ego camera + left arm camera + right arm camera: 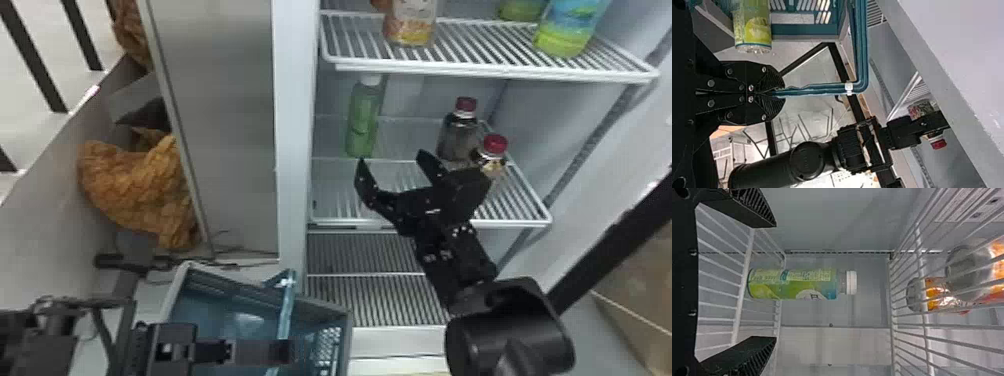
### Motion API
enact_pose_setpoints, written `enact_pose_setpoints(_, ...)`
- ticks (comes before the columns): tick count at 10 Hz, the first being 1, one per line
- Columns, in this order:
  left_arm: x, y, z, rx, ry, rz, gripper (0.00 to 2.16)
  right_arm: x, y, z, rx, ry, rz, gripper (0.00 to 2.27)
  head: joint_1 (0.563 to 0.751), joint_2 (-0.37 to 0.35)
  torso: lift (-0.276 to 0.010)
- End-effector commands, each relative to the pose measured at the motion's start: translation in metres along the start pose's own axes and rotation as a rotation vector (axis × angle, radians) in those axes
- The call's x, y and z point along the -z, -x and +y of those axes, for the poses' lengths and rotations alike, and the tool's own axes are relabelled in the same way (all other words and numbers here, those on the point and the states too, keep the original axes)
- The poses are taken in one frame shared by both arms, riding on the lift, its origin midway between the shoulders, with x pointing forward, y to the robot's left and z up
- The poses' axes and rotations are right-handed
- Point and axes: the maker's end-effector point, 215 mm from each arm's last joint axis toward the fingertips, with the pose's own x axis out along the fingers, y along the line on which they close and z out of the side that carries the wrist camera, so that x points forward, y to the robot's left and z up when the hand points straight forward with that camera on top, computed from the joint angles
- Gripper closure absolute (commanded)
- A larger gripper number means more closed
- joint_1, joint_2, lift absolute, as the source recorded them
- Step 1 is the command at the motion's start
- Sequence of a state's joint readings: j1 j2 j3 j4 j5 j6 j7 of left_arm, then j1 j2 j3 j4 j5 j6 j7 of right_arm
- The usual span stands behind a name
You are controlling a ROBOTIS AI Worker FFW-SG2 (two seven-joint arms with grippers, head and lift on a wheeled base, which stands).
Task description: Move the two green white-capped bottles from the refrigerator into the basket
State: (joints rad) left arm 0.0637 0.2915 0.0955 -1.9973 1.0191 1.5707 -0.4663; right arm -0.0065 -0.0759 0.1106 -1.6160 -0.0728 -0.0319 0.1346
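While the left gripper [783, 93] is clenched on the basket handle [817, 90], the right gripper [391, 156], mid-frame in head view, is nearer the green bottle [362, 120]: fingers spread, empty. Bottle's upright on the middle shelf [520, 223], upper middle of frame, up-left of the jaws and ahead of their gap. Count: one green white-capped there, two red-capped bottles [457, 134] [495, 145] right of it, one basket [215, 310] lower left. Yellow-green bottle [752, 27], upper left of left wrist view: cap hidden, can't tell if basketed.
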Motion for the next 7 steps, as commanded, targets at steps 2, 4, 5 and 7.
enact_pose_setpoints(2,0.001,-0.001,-0.001,0.002,0.001,0.002,1.18,0.001,-0.021,-0.007,0.014,0.016,0.007,0.00,0.695,-0.115,-0.263)
enact_pose_setpoints(4,0.000,0.000,0.003,-0.007,0.004,0.000,1.18,0.005,-0.034,-0.010,0.024,0.022,0.018,0.00,0.695,-0.115,-0.263)
enact_pose_setpoints(5,0.001,0.000,0.004,-0.005,0.011,0.001,1.18,0.009,-0.040,-0.013,0.030,0.022,0.028,0.00,0.695,-0.114,-0.263)
enact_pose_setpoints(7,0.001,-0.001,0.004,-0.005,0.011,0.001,1.18,0.008,-0.055,-0.018,0.036,0.027,0.032,0.00,0.695,-0.112,-0.263)
